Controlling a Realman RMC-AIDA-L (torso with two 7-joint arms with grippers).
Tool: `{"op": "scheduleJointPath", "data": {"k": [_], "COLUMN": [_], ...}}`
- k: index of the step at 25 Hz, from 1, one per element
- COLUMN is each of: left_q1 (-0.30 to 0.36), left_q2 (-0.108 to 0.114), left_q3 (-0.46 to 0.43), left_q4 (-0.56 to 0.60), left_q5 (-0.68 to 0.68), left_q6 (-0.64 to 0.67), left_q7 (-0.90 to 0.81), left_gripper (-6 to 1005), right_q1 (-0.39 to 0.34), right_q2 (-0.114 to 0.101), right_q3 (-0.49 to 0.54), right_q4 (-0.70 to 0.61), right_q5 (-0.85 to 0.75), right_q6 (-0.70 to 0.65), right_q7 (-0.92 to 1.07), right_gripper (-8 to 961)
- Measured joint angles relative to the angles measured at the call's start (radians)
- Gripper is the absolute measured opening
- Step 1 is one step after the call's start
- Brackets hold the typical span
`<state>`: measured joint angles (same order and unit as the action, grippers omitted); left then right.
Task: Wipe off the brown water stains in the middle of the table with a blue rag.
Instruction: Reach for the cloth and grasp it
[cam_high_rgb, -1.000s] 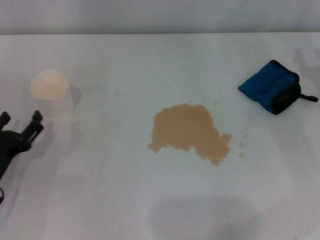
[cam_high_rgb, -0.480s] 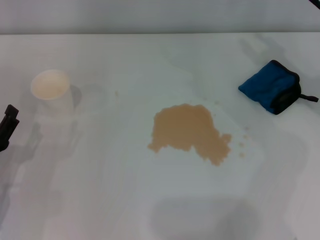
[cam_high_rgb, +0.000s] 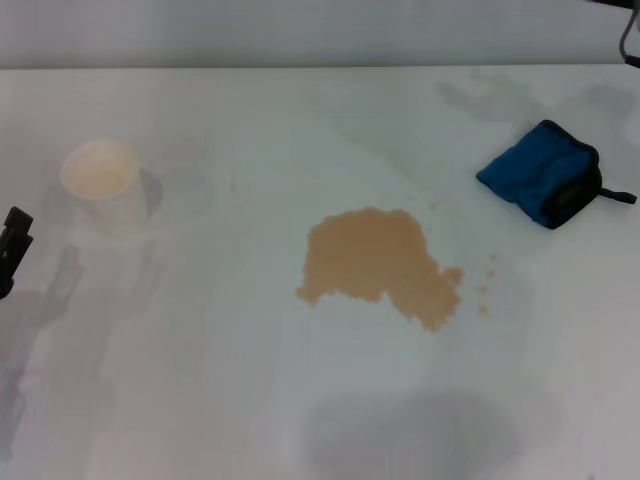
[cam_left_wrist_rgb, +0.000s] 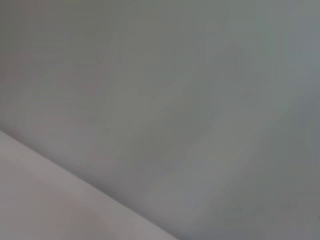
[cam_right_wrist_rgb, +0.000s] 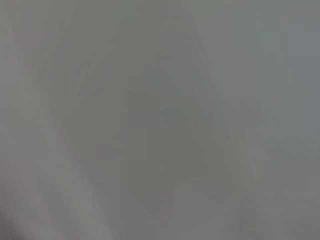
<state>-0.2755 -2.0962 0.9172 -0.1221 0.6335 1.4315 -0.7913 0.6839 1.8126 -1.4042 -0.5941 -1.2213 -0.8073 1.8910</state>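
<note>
- Spanning the whole head view, the white worktop (cam_high_rgb: 300, 400) carries everything, and nothing on it has shifted over the last second.
- Sitting in its middle, the brown water stains (cam_high_rgb: 375, 262) remain unwiped, with tiny droplets trailing toward the right.
- Lying bunched at the far right, well apart from the stains, the blue rag (cam_high_rgb: 540, 172) is untouched.
- Standing at the left, a white paper cup (cam_high_rgb: 102, 180) is upright.
- Pulling back, the left gripper (cam_high_rgb: 12, 248) now shows only at the left edge; I cannot tell its fingers' state.
- Wiping has not begun; the rag needs grasping first, I judge.
</note>
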Motion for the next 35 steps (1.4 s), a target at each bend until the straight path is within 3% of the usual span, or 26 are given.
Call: {"op": "scheduleJointPath", "data": {"k": [4, 12, 18, 22, 26, 31, 35], "left_q1": [0.002, -0.011, -0.013, -0.013, -0.013, -0.013, -0.013], "left_q2": [0.001, 0.006, 0.007, 0.007, 0.009, 0.012, 0.012], "left_q3": [0.000, 0.000, 0.000, 0.000, 0.002, 0.002, 0.004], "left_q4": [-0.001, 0.001, 0.008, 0.009, 0.012, 0.015, 0.015], "left_q5": [0.000, 0.000, 0.000, 0.000, 0.001, 0.001, 0.003], "left_q6": [0.003, 0.012, 0.012, 0.013, 0.014, 0.014, 0.014], "left_q7": [-0.005, -0.013, -0.013, -0.014, -0.014, -0.014, -0.014], "left_gripper": [895, 895, 894, 894, 894, 893, 893], "right_q1": [0.082, 0.232, 0.370, 0.443, 0.484, 0.483, 0.452], "right_q2": [-0.037, -0.103, -0.117, -0.093, -0.043, 0.031, 0.055], "right_q3": [0.002, 0.013, 0.014, 0.015, 0.015, 0.059, 0.129], "right_q4": [-0.003, 0.027, 0.125, 0.189, 0.235, 0.289, 0.334], "right_q5": [-0.246, -0.565, -0.780, -0.935, -1.137, -1.304, -1.311], "right_q6": [-0.055, -0.220, -0.308, -0.313, -0.265, -0.172, -0.092], "right_q7": [0.177, 0.417, 0.551, 0.602, 0.732, 0.834, 0.841], "right_gripper": [692, 678, 668, 661, 654, 645, 638]}}
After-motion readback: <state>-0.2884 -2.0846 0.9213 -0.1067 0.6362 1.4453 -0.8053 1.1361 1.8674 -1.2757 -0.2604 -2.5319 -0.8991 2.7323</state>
